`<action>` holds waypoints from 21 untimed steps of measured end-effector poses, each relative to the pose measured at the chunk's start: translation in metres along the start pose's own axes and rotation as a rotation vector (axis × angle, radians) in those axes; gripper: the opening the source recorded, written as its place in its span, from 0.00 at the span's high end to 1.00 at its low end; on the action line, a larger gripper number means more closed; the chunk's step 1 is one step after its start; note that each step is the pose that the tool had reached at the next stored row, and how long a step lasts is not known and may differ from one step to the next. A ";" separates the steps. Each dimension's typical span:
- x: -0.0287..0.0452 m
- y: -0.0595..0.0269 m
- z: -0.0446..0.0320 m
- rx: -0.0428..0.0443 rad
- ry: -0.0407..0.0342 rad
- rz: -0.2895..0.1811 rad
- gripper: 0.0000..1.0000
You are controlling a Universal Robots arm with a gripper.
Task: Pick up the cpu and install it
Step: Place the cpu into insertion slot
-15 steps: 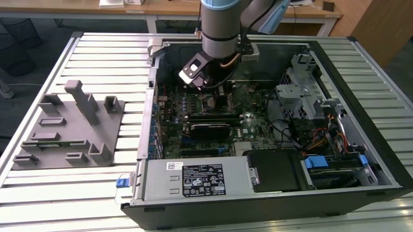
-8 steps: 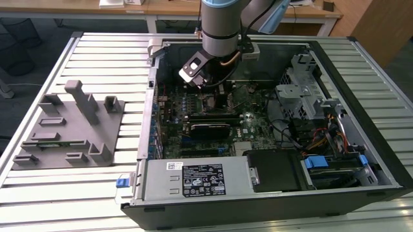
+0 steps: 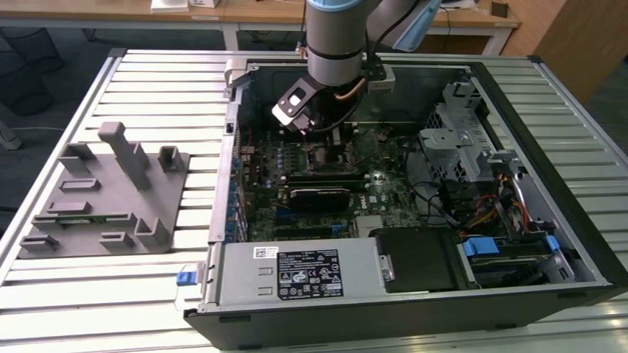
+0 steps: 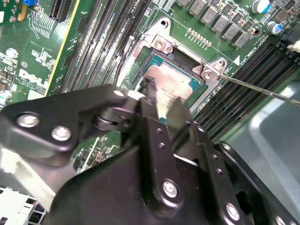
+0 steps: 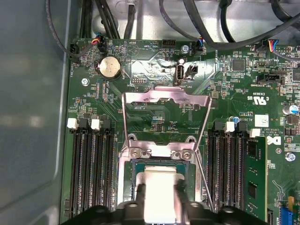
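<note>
Inside the computer case (image 3: 510,81): the arm (image 3: 334,37) comes in from twelve o'clock in the exterior view and reaches down over the green circuit board (image 3: 387,198).
Gripper (image 4: 161,101): low over the socket (image 4: 161,44), fingers (image 5: 138,192) on either side of the cpu.
Jaws: closing on two opposite edges of the cpu, as far as both wrist views show.
Cpu (image 4: 173,84): silvery top up, level, within the socket's metal frame, between the fingertips; whether it is fully seated I cannot tell.
Socket lid (image 5: 164,93): swung up and open.
Latch wire (image 4: 258,89): thin, free, slanting away from the socket corner.
Memory slots (image 5: 91,168): dark rows flanking the socket.
Grey holder block (image 3: 108,191): on the slatted table (image 3: 147,81), at nine o'clock from the case, well apart from the gripper.
</note>
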State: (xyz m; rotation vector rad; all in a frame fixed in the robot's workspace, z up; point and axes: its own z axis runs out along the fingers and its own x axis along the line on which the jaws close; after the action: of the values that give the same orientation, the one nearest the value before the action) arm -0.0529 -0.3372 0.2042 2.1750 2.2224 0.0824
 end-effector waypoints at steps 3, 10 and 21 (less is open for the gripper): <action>0.0000 0.0000 -0.0001 0.0000 0.0000 0.000 0.76; 0.0000 0.0000 -0.0003 0.0000 0.0000 0.000 0.89; -0.0001 -0.0002 0.0032 0.0009 0.0088 0.017 0.89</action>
State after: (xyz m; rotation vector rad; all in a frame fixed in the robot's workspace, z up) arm -0.0529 -0.3372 0.2010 2.1986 2.2091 0.0916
